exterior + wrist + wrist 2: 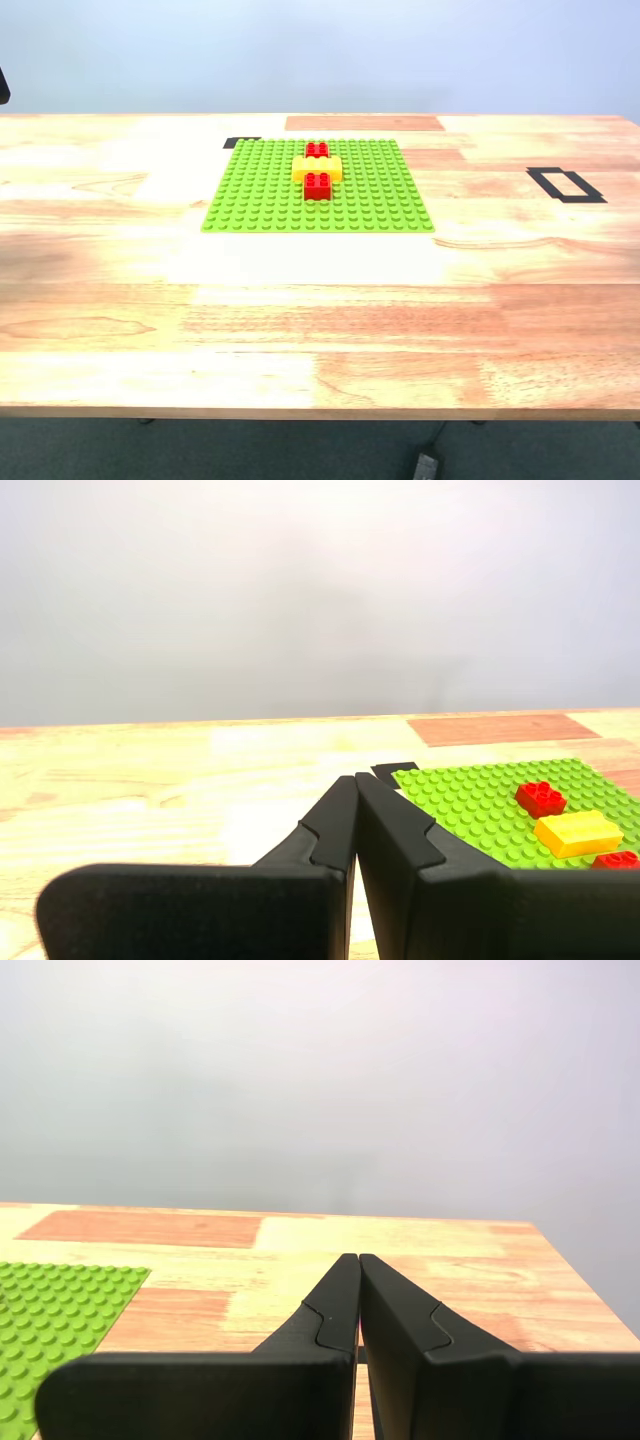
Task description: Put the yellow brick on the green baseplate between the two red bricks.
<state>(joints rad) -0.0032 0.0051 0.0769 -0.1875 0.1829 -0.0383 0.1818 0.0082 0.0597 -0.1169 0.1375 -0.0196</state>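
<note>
Looks done: yellow brick (317, 168) sits on the green baseplate (260, 190), touching both red bricks (317, 150) (318, 185). My first gripper (356, 777) and my second gripper (358, 1257) closed, empty, off the plate. Nothing left.

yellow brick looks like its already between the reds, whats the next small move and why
Probably none beyond holding back. The yellow brick already sits on the green baseplate between the two red bricks, touching both. My first gripper and my second gripper are shut, empty and clear of the plate. At most, check the seating.
</note>
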